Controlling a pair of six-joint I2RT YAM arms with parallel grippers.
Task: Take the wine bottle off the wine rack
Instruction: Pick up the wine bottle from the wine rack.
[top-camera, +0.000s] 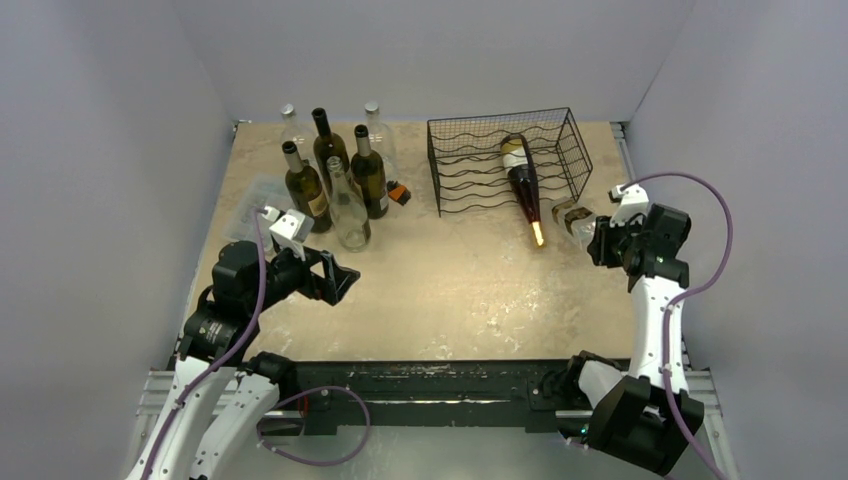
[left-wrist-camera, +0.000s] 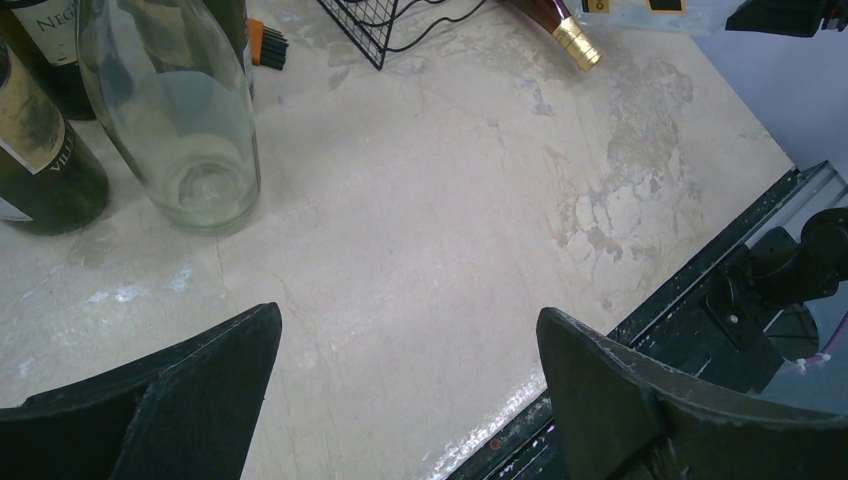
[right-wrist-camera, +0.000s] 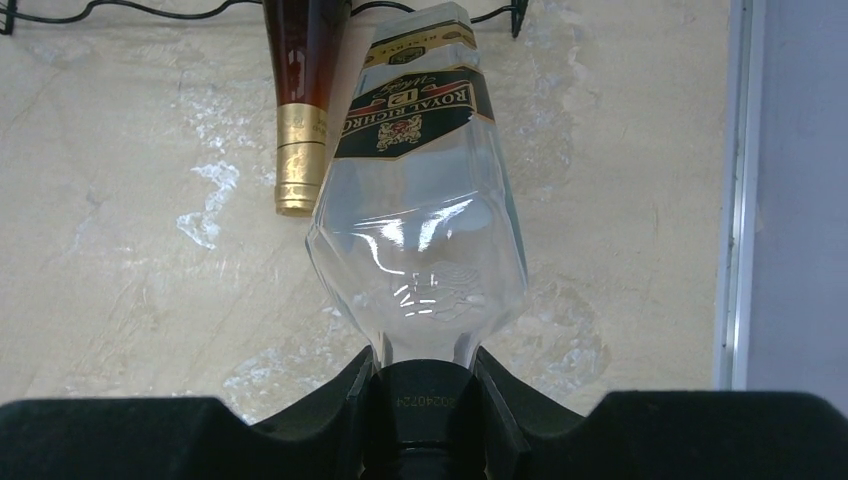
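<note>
The wine rack (top-camera: 560, 135) stands at the far right of the table (top-camera: 450, 300), and 1 dark wine bottle (top-camera: 522, 178) lies in it at a slant, its gold-foiled neck poking out past the front wires toward us. Just beside that neck, at the rack's front right corner, a clear labelled bottle (top-camera: 572, 217) lies with its base toward the rack. In the right wrist view its body (right-wrist-camera: 420, 230) seems to be outside the wires, though we cannot tell whether it rests on the table or hangs just above it. The right gripper (right-wrist-camera: 420, 405) is clenched on this clear bottle's neck, both fingers hugging it. The left gripper (left-wrist-camera: 410, 370) hovers over bare table with its jaws spread wide and nothing between them, near a group of 6 or so standing bottles (top-camera: 330, 180) at the far left. We judge that if the clear bottle is the one meant, it is nearly or wholly free of the rack and only needs carrying away and setting down. The dark bottle is still lodged in the rack, so drawing it out may be what is left.
</note>
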